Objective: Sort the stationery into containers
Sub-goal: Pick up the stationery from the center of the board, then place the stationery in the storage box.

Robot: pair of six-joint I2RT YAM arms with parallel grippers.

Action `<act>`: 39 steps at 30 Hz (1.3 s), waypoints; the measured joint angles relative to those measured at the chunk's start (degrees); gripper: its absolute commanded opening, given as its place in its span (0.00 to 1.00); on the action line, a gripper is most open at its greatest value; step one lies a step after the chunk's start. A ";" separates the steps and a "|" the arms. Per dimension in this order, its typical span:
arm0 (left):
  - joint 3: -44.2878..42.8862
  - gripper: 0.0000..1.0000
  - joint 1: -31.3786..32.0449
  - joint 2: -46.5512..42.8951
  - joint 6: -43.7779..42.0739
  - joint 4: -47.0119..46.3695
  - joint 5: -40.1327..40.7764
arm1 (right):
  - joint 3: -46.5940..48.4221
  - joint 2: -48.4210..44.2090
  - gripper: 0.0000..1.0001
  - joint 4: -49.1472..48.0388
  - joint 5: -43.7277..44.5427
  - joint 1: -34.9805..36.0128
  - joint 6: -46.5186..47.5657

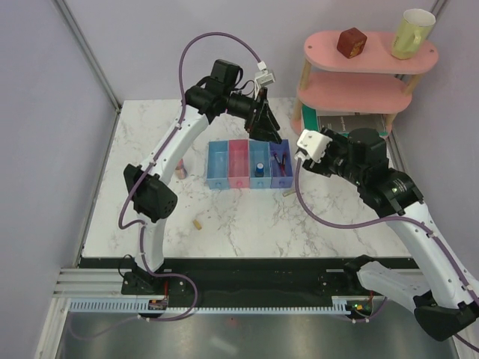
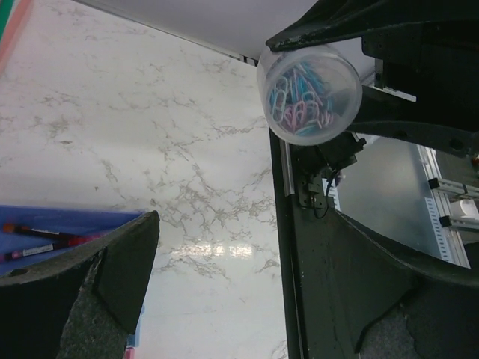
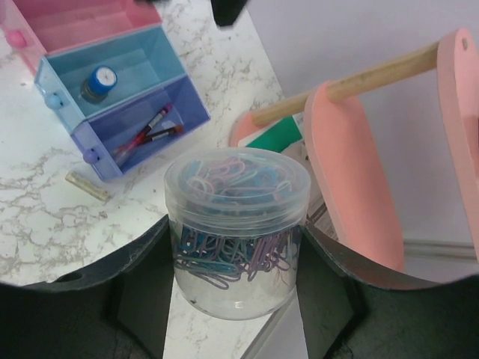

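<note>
Firstly, the top external view. My left gripper (image 1: 268,134) hangs at upper centre of the frame, over the far edge of the row of four joined small open plastic bins (image 1: 238,161), which run light blue, pink, light blue and purple-blue from left to right. A tiny blue cylinder (image 1: 259,170) stands in the third bin, and a thin red pen (image 1: 281,161) lies in the purple-blue one. My right arm reaches in from the right, its tip just right of the row. On the white marble-patterned table (image 1: 247,224), a pink cylinder (image 1: 180,172) sits left of the row. One short beige piece (image 1: 197,222) lies lower left of the row, well apart from it. A second beige piece (image 1: 290,192) lies just below the purple-blue bin. At upper right, a pink tiered shelf (image 1: 374,63) carries a brown cube (image 1: 350,42) and a yellow mug (image 1: 412,34).

Next, the left wrist view. My left tool is released: its jaws stand wide apart at the lower corners, with only bare table between them. At upper right, the small clear round tub (image 2: 308,93), full of coloured paper clips (image 2: 299,90), is clamped between the black fingers of my right gripper (image 2: 318,84). The purple-blue bin shows at mid left, with the pen and a second thin red stick inside.

Lastly, the right wrist view. The tub is upright at centre frame, lid on, grasped on both sides by my fingers (image 3: 135,284). Its base is well clear of the table. The bins sit at upper left, the shelf at right.
</note>
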State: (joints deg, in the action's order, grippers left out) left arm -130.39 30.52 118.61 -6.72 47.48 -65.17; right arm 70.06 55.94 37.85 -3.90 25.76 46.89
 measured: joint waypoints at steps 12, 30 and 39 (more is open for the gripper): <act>-2.05 0.99 2.25 3.65 2.97 -2.91 0.15 | 3.08 5.46 0.18 0.13 8.57 13.31 -1.68; 5.40 0.98 3.26 -1.25 2.97 -4.61 0.50 | 3.06 6.12 0.18 -0.90 11.65 14.27 -1.18; 9.79 0.98 4.00 -5.79 1.05 -4.59 -0.02 | 1.07 5.99 0.18 -1.92 11.96 14.27 -1.03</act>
State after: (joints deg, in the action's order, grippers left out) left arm -120.60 34.52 112.81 -5.67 42.89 -65.19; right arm 71.13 61.93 35.92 8.05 40.03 45.87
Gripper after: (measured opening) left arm 0.985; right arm 0.640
